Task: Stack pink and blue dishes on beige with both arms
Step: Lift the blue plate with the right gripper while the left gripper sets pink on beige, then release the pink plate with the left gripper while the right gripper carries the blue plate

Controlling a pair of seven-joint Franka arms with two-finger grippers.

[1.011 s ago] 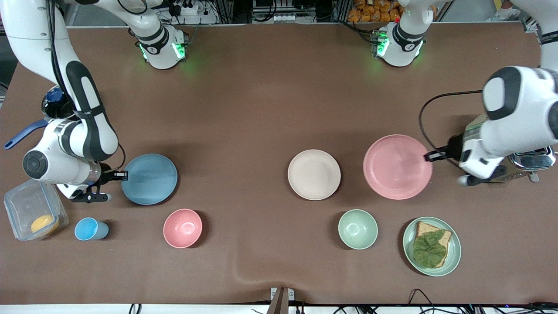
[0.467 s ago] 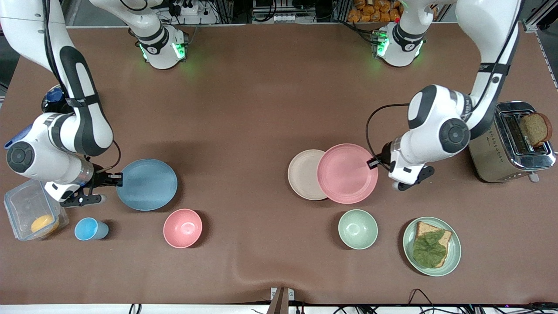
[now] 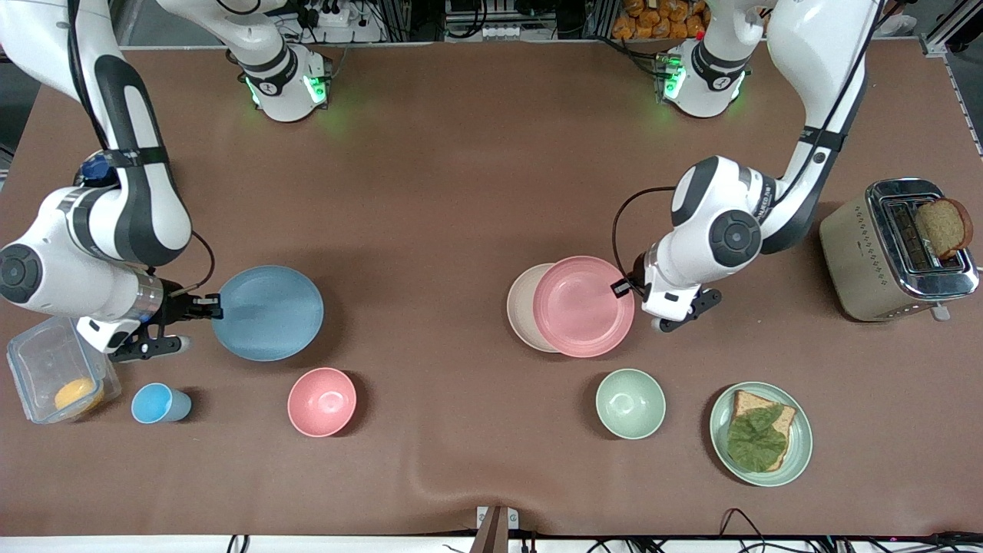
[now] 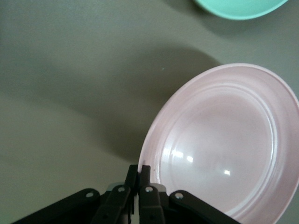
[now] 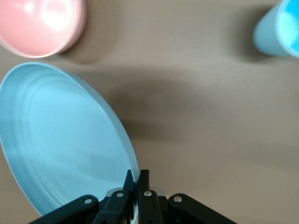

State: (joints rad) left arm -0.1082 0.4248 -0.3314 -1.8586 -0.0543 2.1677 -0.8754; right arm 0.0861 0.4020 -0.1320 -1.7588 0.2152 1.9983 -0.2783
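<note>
My left gripper (image 3: 623,287) is shut on the rim of the pink plate (image 3: 584,306), which hangs over most of the beige plate (image 3: 522,307); only a crescent of beige shows toward the right arm's end. The left wrist view shows the pink plate (image 4: 224,144) pinched between the fingers of the left gripper (image 4: 138,170). My right gripper (image 3: 213,307) is shut on the rim of the blue plate (image 3: 269,312), held well above the table near the right arm's end. In the right wrist view the right gripper (image 5: 135,176) clamps the blue plate (image 5: 60,144) by its edge.
A pink bowl (image 3: 322,401) and a small blue cup (image 3: 157,403) sit nearer the camera than the blue plate. A clear box (image 3: 54,376) stands by the right arm. A green bowl (image 3: 630,403), a green plate with bread (image 3: 760,433) and a toaster (image 3: 895,250) lie toward the left arm's end.
The left arm carried the pink plate from beside the toaster toward the right arm's end until it overlaps the beige plate. The right arm lifted the blue plate and shifted it a little.
</note>
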